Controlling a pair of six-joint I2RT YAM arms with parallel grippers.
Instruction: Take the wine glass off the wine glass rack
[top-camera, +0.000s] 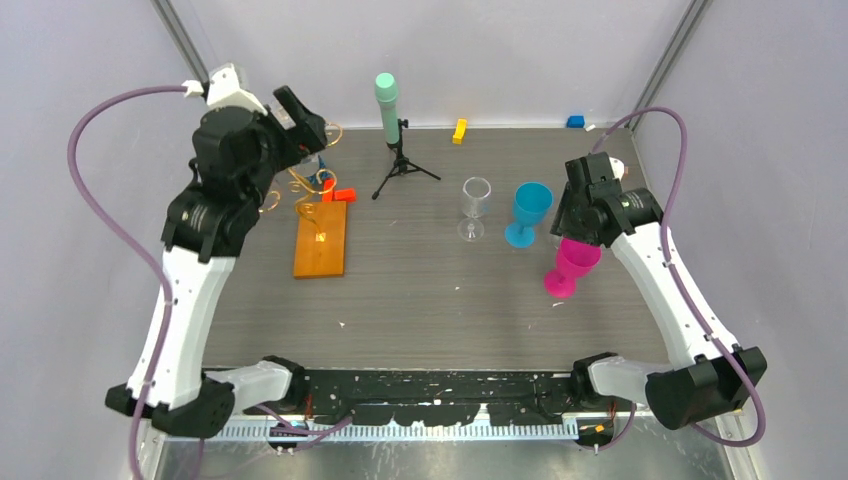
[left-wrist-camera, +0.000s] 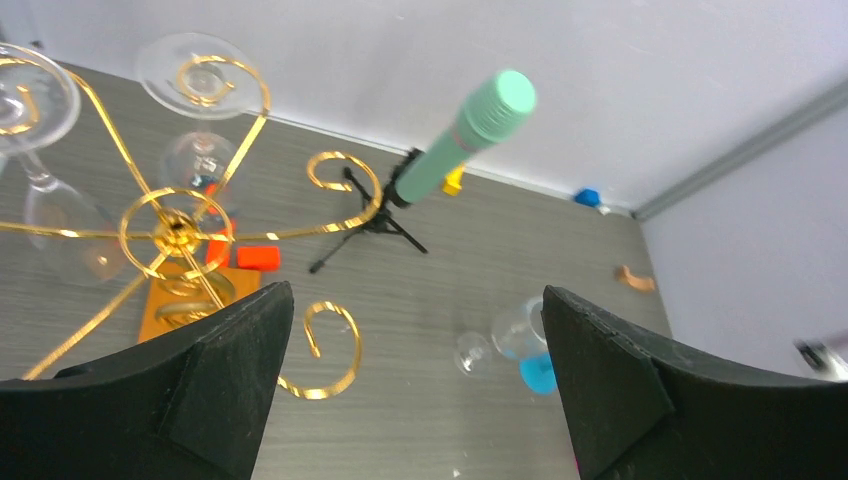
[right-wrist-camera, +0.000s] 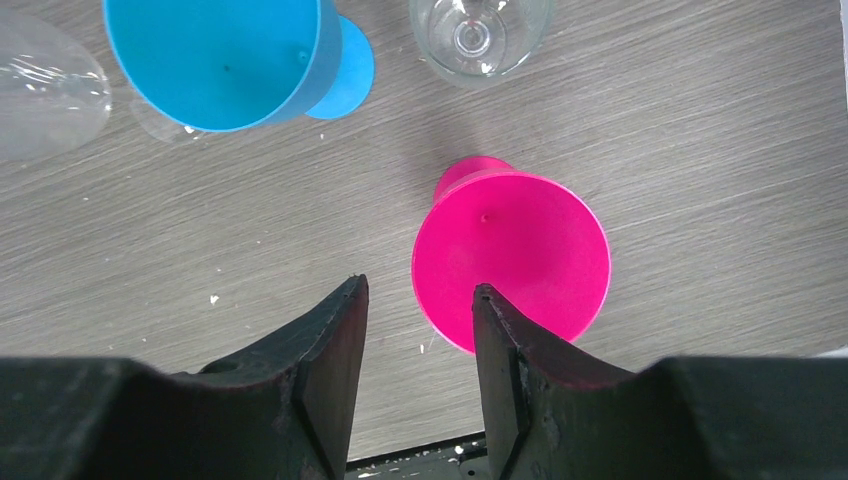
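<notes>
Left pincer (left-wrist-camera: 415, 300) agape above wine glass rack (left-wrist-camera: 175, 226)

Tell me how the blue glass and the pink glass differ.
Colour: the blue glass is sky blue, the pink glass magenta. Place: the blue glass stands farther from the arm bases, beside the clear glass. The pink glass stands nearer and is partly hidden under the right gripper in the top view. Both are opaque, stemmed and upright on the table.
</notes>
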